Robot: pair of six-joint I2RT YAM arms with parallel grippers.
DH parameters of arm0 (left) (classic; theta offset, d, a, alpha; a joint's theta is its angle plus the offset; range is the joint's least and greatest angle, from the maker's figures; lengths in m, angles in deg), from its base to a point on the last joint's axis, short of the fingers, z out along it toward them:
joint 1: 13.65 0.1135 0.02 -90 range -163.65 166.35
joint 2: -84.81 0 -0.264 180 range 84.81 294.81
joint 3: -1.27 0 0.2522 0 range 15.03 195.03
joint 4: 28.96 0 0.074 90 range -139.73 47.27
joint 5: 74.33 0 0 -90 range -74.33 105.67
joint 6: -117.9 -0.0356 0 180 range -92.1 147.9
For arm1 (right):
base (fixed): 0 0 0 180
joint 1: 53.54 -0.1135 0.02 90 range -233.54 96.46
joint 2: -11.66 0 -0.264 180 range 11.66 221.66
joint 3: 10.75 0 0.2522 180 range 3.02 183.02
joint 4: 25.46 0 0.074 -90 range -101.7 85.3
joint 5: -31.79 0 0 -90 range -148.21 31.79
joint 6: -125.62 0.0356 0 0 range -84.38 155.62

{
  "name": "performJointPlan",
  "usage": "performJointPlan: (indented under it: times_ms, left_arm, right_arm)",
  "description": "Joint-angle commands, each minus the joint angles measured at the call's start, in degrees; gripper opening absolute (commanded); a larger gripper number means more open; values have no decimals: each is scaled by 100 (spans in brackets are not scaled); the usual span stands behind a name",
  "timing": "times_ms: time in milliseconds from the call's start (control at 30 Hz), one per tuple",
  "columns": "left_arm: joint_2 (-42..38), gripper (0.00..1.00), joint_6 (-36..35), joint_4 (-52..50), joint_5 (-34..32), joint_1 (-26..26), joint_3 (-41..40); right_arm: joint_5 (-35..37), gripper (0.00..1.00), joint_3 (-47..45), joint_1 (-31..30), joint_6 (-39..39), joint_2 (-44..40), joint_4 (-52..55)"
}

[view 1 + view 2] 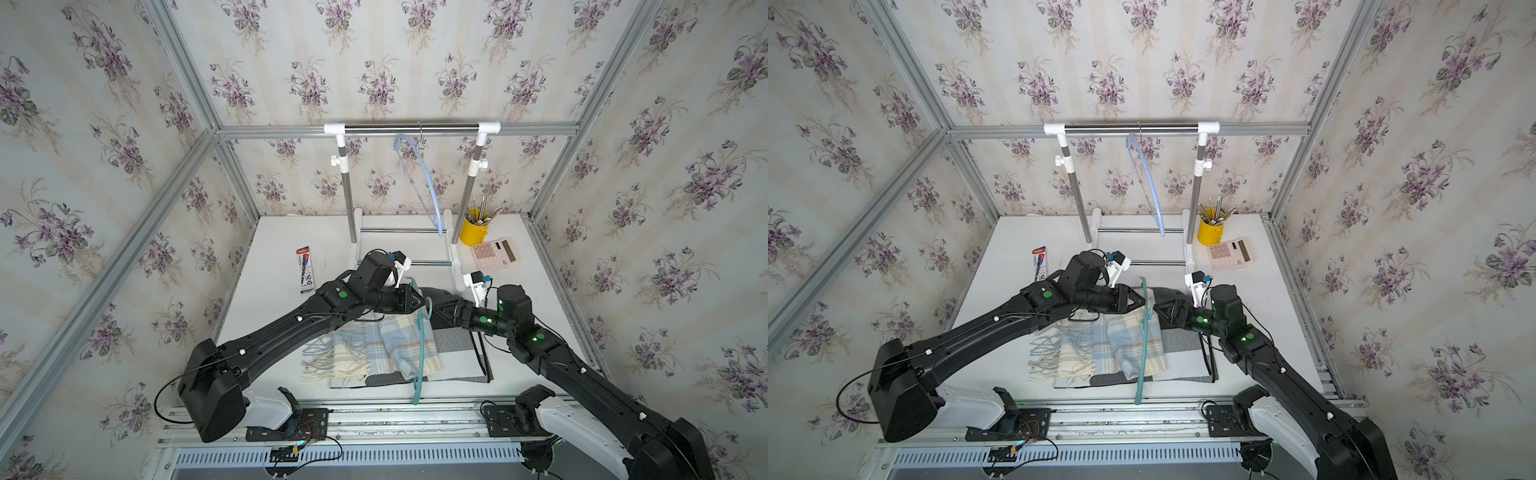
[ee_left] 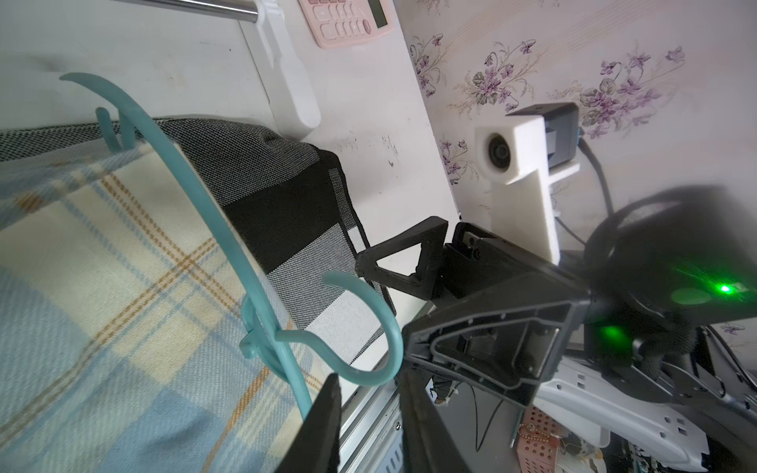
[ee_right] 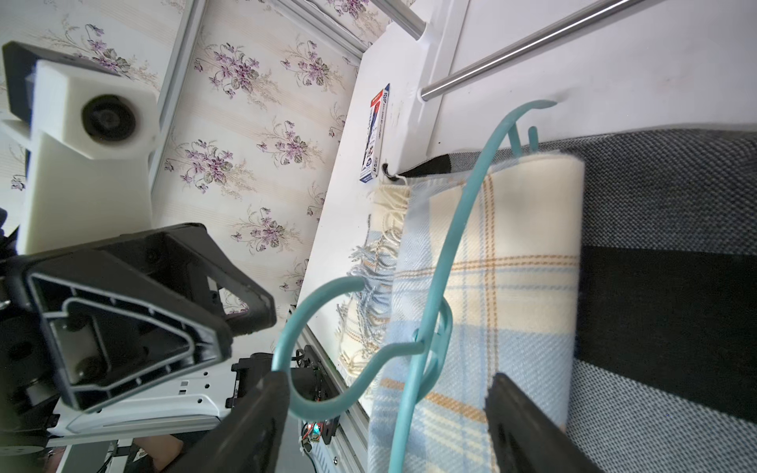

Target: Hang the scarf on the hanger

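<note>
violet-sprigged wallpaper on every wall, aluminium framing at the corners, white table [image 1: 274,299] below. at the back of it, a clothes rack [image 1: 374,130] with a chrome top rail and a pale blue hanger [image 1: 428,178] hooked over it. just beside the rack's right post, a yellow cup [image 1: 473,235] of pens and pencils, then a pink calculator [image 1: 494,253], key markings too small to read. near the table's left edge, a red, white and blue pen pack [image 3: 376,133], lettering at one end looking like "m&g", remaining print illegible. towards the front, a grey-and-black woven mat [image 1: 453,357], and flat on it a folded scarf [image 1: 365,353], cream and light blue plaid with thin orange lines, fringe spilling off the mat's left side. over the scarf, running front to back, a teal hanger [image 1: 420,357], near end past the table's front edge, hook between the two arms. left gripper [image 2: 368,374] narrow, only a slim gap between the fingers, hook's curve sitting in that gap; cannot tell whether actually pinched. right gripper [image 3: 387,379] spread wide, facing the left one, hanger's neck and hook between its fingers, hook right at one finger, nothing clamped.
</note>
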Motion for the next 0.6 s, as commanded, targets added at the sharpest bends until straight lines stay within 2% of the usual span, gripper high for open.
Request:
performJointPlan:
  times_ms: [0, 233, 333, 433, 500, 567]
  left_arm:
    - [-78, 27, -105, 81, -107, 15, -87]
    - [-193, 25, -190, -33, -216, 35, -141]
    - [-220, 16, -222, -69, -180, 44, -169]
    - [-289, 14, -298, -236, -218, 52, -182]
    - [-392, 14, -353, -351, -347, 60, -235]
    - [-515, 16, -419, -474, -521, 70, -319]
  right_arm:
    - [18, 79, -9, 3, 158, -5, -278]
    - [-136, 80, 44, 3, 208, -133, -377]
    - [-207, 80, 42, 3, 169, -71, -316]
    - [-206, 79, 75, 3, 49, -14, -82]
    - [-65, 75, 172, 2, -139, -11, 254]
    - [95, 67, 300, 3, -331, -24, 628]
